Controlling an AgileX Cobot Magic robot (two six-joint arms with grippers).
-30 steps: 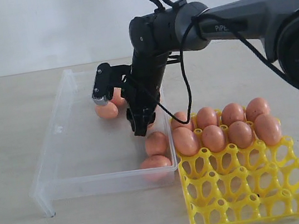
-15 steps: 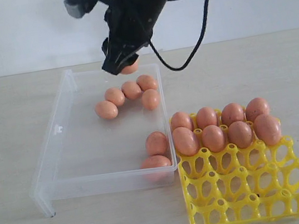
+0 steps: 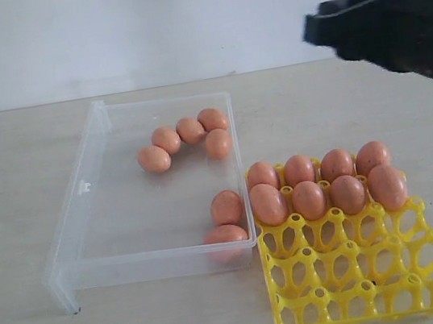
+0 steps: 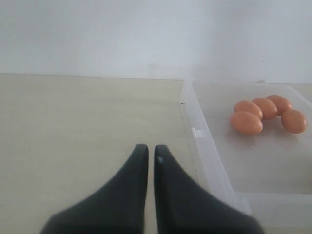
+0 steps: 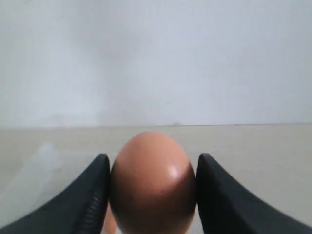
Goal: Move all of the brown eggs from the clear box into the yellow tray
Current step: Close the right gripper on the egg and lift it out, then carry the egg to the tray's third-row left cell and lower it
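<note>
Because its jaws clamp the brown egg (image 5: pixel 153 190) on both sides, the right gripper (image 5: pixel 153 157) can carry it high, at the yellow tray's (image 3: pixel 349 252) 1 o'clock, likely toward a free cup. Eight eggs (image 3: pixel 308 199) fill the tray's 12 o'clock rows. Seven more eggs (image 3: pixel 190 130) wait in the clear box (image 3: pixel 83 198) at its 10 o'clock. The left gripper (image 4: pixel 147 148) hangs closed and empty over the desk (image 4: pixel 73 122).

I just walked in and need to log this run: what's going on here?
The right gripper holds one smooth brown egg, raised well above the table. The bright yellow plastic egg tray already holds eight eggs in two rows, and seven eggs remain in the shallow clear plastic box. The left gripper is shut and empty beside the box.
</note>
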